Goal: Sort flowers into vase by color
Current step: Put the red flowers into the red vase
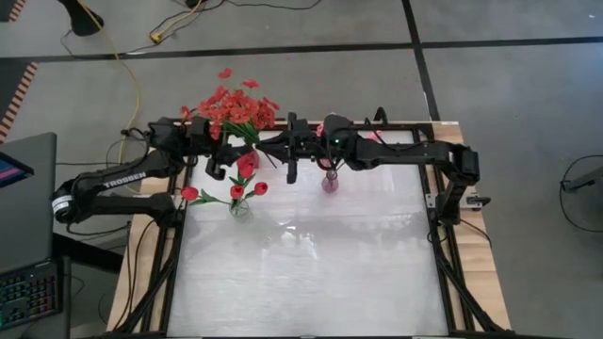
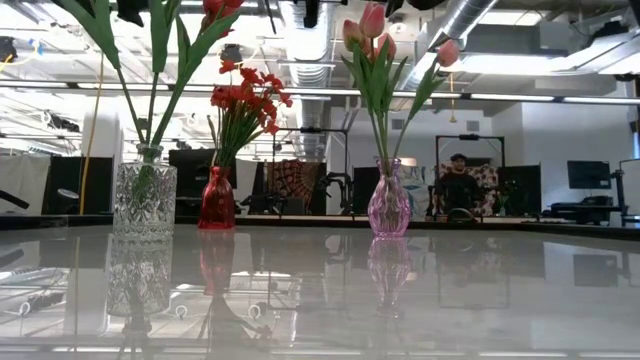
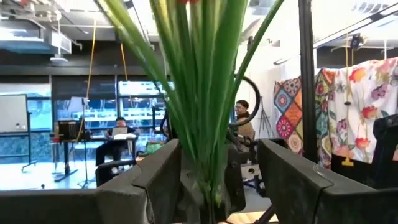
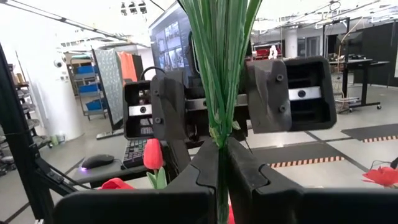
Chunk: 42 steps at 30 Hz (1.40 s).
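Green stems of the red spray (image 1: 236,105) are pinched by the closed right gripper (image 4: 221,165) above the red vase (image 2: 216,200), the open left gripper (image 3: 217,180) straddling them, so they are best lowered plumb before being released.

You have three vases on the table: a clear glass vase (image 2: 144,200), a red vase (image 2: 216,203) and a pink vase (image 2: 389,203). The clear one holds four red tulips (image 1: 236,191), the pink one four pink tulips (image 2: 372,22) (one half hidden), the red one a single bushy red spray (image 2: 246,95).
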Each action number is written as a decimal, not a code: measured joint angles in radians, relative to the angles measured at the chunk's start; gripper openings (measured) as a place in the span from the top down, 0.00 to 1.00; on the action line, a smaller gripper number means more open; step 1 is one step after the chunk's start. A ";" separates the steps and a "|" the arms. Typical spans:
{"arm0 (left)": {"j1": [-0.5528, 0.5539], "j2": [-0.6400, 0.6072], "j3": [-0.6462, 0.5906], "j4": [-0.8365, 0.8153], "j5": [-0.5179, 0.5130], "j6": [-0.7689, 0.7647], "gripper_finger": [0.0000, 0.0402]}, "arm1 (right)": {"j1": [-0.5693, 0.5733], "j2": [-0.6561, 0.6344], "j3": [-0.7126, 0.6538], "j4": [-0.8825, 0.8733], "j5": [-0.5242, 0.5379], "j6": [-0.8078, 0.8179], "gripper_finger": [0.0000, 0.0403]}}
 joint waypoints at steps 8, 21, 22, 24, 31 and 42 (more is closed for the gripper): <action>-0.016 0.066 0.052 -0.016 -0.006 -0.045 0.51 | -0.001 0.000 0.000 0.002 0.008 -0.003 0.90; -0.015 0.040 0.075 -0.080 0.025 -0.049 0.64 | 0.000 -0.002 0.000 -0.006 0.008 -0.006 0.90; -0.015 0.040 0.075 -0.080 0.025 -0.048 0.66 | 0.000 -0.002 0.000 -0.006 0.008 -0.006 0.90; -0.015 0.040 0.075 -0.080 0.021 -0.045 0.69 | 0.000 -0.002 0.000 -0.005 0.008 -0.007 0.90; -0.015 0.040 0.075 -0.078 0.018 -0.044 0.83 | 0.003 -0.002 0.000 -0.003 0.005 -0.022 0.86; -0.015 0.039 0.075 -0.077 0.017 -0.023 0.96 | 0.000 -0.003 0.000 0.002 0.001 -0.022 0.64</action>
